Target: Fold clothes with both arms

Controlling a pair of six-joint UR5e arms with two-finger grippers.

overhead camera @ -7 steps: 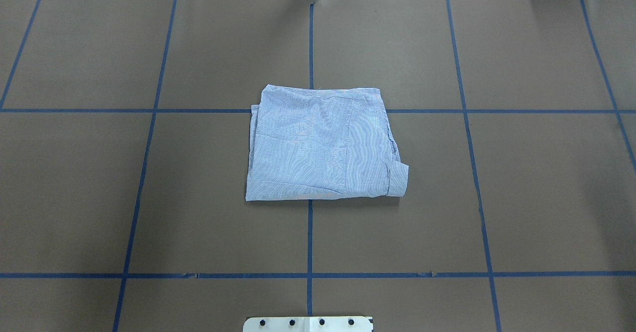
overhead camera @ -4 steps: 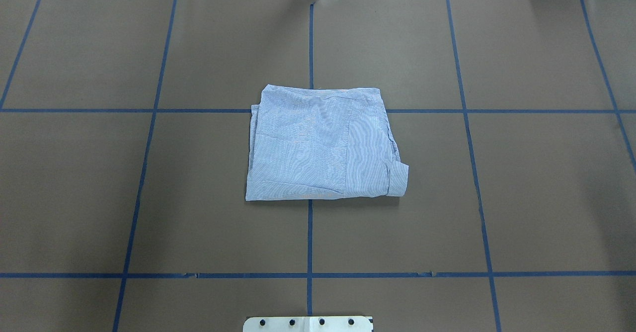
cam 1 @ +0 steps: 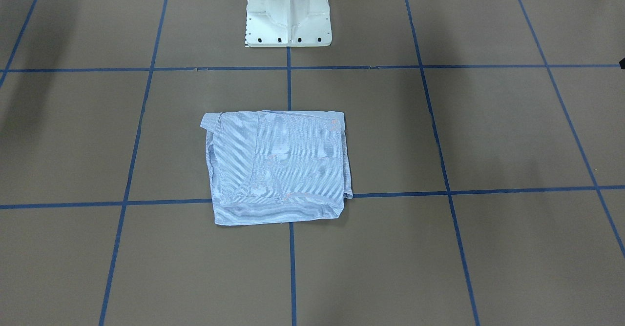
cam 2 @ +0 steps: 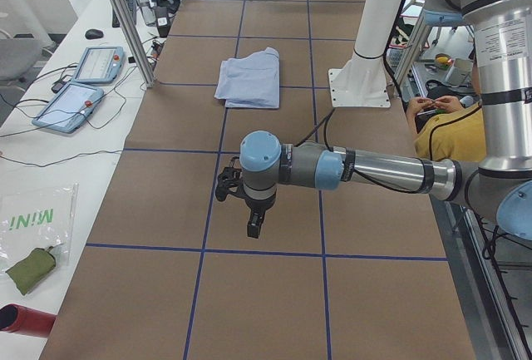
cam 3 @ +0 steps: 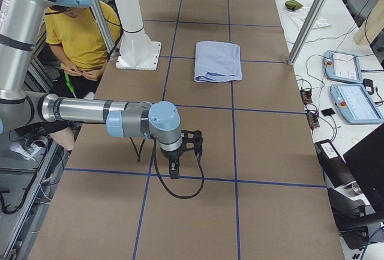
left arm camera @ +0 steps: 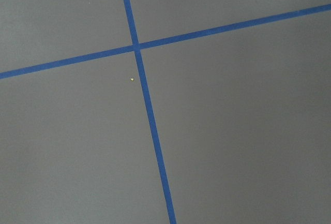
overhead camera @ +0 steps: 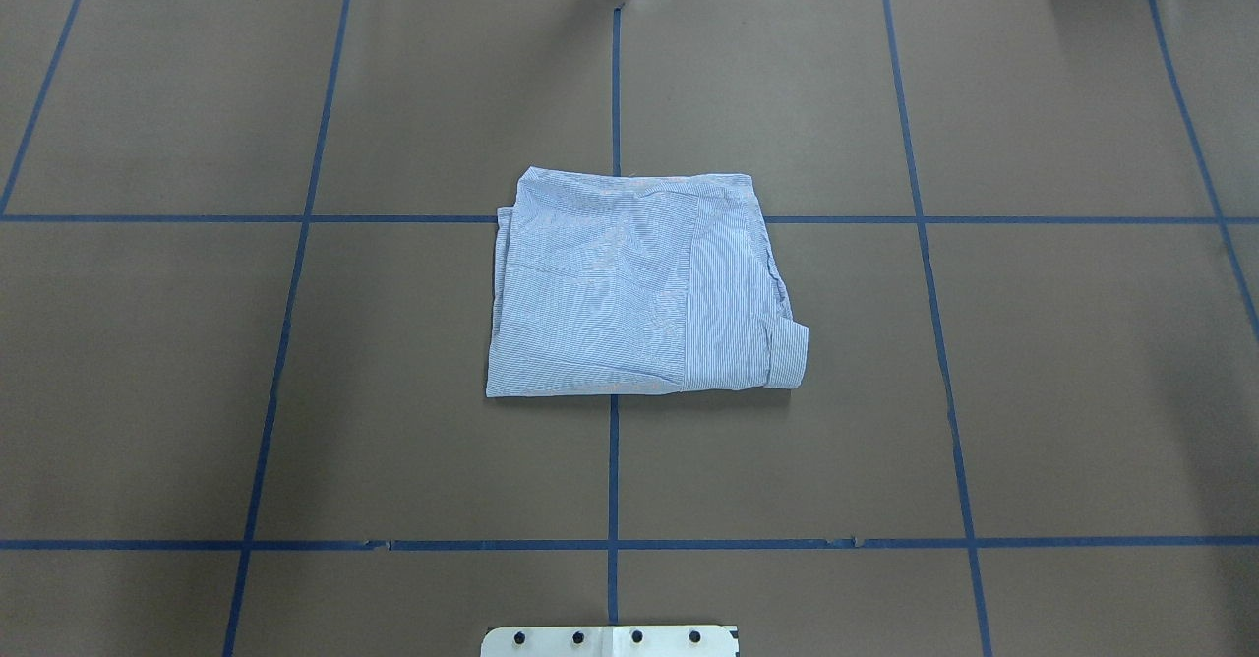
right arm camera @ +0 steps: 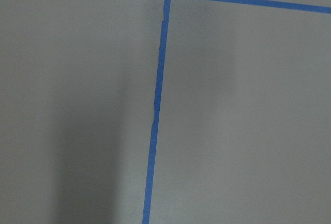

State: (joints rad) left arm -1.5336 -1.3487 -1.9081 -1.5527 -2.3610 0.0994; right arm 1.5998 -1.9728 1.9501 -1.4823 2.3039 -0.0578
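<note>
Striped cotton, folded into a flat packet: the shirt lies at the table's middle, over a crossing of tape lines, just ahead of the white base.

The left gripper hangs fingers-down over bare paper, and the shirt is well apart from it, straight along the table toward the centre. The right gripper hangs the same way at the opposite end, with the shirt equally far inward from it. I would not call either arm the nearer.

The packet's long axis runs along the line joining the two grippers, so each faces a short edge. A cuff juts out at the edge on the right gripper's side, at the corner closer to the base. If a tidy-up is wanted, that arm seems the better placed.

Only the side views show the jaws, so I cannot tell how far apart they stand. No cloth hangs from either, and each wrist camera sees only paper and tape below.

Brown paper covers the table, flat and matt, and looks to offer some friction. An operator in yellow sits beside the base. Two pendants lie on the white bench along the far side.
</note>
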